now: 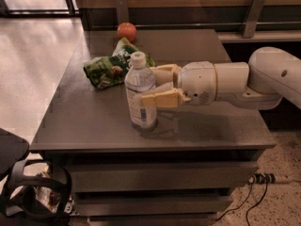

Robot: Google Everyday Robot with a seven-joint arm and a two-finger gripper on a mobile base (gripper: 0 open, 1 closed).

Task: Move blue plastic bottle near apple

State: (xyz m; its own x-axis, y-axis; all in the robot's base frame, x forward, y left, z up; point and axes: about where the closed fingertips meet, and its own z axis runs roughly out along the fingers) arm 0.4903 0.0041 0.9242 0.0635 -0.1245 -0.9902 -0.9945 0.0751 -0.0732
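Note:
The blue plastic bottle (139, 83), clear with a white cap and a white-and-blue label, stands upright near the middle of the dark table (89, 121). My gripper (146, 85) reaches in from the right. One tan finger (160, 99) lies across the bottle's front and the other (163, 71) is behind it, so the gripper is closing on the bottle. The red-orange apple (127, 31) sits at the table's far edge, well beyond the bottle.
A green snack bag (110, 66) lies between the bottle and the apple. A wall rail with metal brackets (251, 13) runs behind the table. A black object (33, 192) sits on the floor at the lower left, and a power strip (265, 178) at the right.

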